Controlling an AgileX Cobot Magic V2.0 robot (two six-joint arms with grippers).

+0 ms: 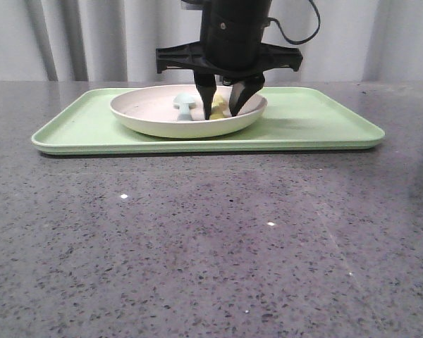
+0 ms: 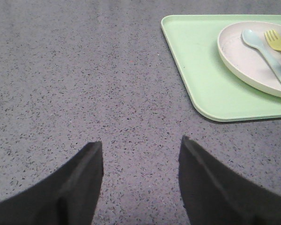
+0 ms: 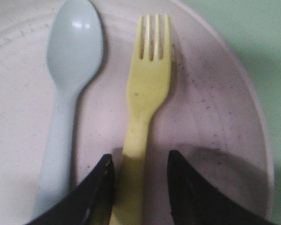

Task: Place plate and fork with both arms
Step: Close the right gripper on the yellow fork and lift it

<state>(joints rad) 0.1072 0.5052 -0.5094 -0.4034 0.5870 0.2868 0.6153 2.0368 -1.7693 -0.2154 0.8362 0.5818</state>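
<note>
Now right pincer [image 3: 139, 180] apart astride fork [image 3: 147, 93] handle in plate [image 3: 234, 122], left pincer [image 2: 140, 183] apart above table [image 2: 61, 84]

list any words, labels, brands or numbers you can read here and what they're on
None: no readable text, label, brand or number shows in any view.
The plate, fork, spoon and tray are plain.
The table shows only speckles.
The right gripper and left gripper carry no visible markings.
</note>
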